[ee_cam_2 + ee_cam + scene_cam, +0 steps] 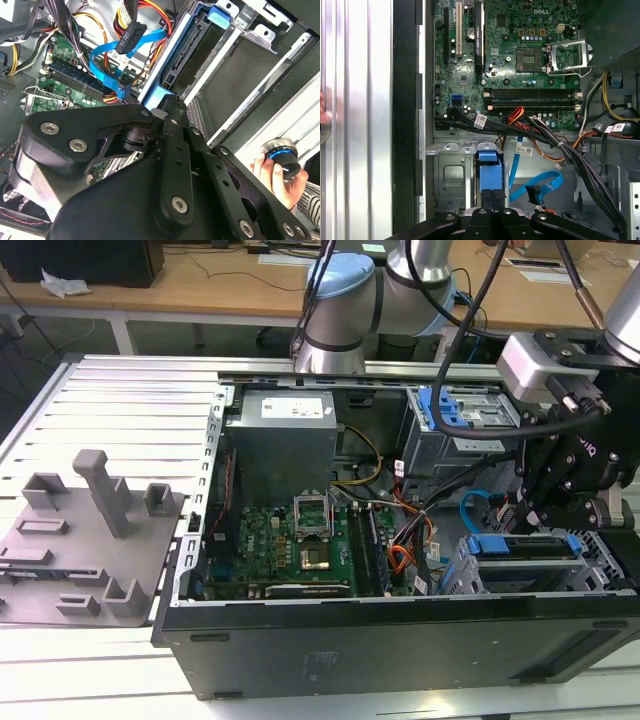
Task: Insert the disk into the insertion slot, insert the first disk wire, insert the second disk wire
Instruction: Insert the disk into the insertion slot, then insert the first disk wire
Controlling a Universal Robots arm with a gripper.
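Off on the exterior view's left, well apart from the claw, a grey moulded fixture plate (90, 540) lies on the slatted table (150, 400). Nearer the claw, the open computer case (400, 640) shows its green motherboard (290, 540).

Just beside the claw, the second disk wire (478, 503) curls in a light-blue loop. Its dark plug (534, 193) hangs free, not seated in anything I can see. I'd judge the wire light and limp with a bit of spring. The plug body is the place to hold it, since the ribbon would likely kink.

Directly under the claw (493, 198) stands the disk (487, 167), on edge in the insertion slot (465, 575) with its blue carrier uppermost. The claw's fingers (487, 199) are drawn close together, tips meeting the carrier's blue end. I can't tell whether they pinch a lip of it or only press.

The disk looks dense and rigid, with slick metal faces and a delicate board side. The plastic rail seems the sensible grip, though it may flex.

In the second wrist view, beyond the case from the claw, a person's hand (280, 177) rests on a round knob (280, 152).
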